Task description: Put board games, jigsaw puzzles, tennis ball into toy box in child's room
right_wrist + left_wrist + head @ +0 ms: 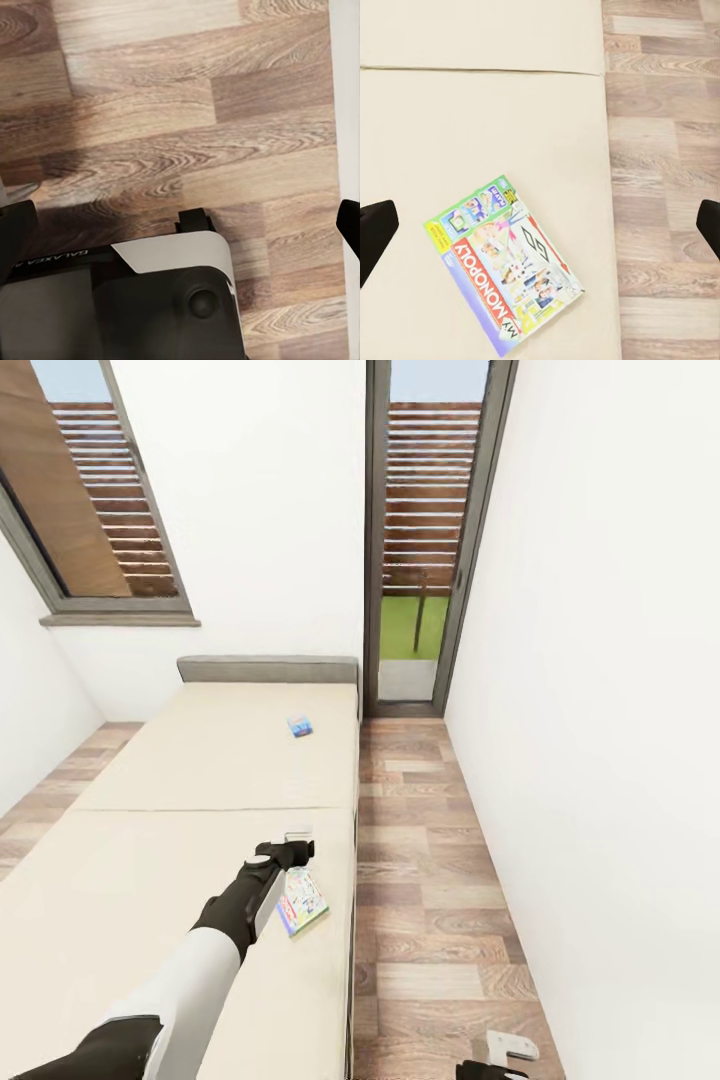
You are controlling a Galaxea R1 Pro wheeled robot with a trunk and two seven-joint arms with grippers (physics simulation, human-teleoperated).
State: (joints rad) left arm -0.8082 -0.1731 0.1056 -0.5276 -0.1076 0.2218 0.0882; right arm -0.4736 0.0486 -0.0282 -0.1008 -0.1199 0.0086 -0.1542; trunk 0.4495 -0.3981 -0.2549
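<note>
The flat board game box with the bright green, yellow and red picture cover [504, 264] lies flat on the big cream-beige bed [472, 120], close to the bed's edge by the brown wood-plank floor [430, 880], right under the left tool [290, 852], which hangs over it with its black fingers [373, 234] spread wide and holding nothing, most likely so it can come down and grab the box. A second, small blue box [299, 726] lies farther up the bed, well past the tool. The right tool [180, 217] hangs low over the floor beside the robot's dark base [127, 307], also spread wide and holding nothing.
</note>
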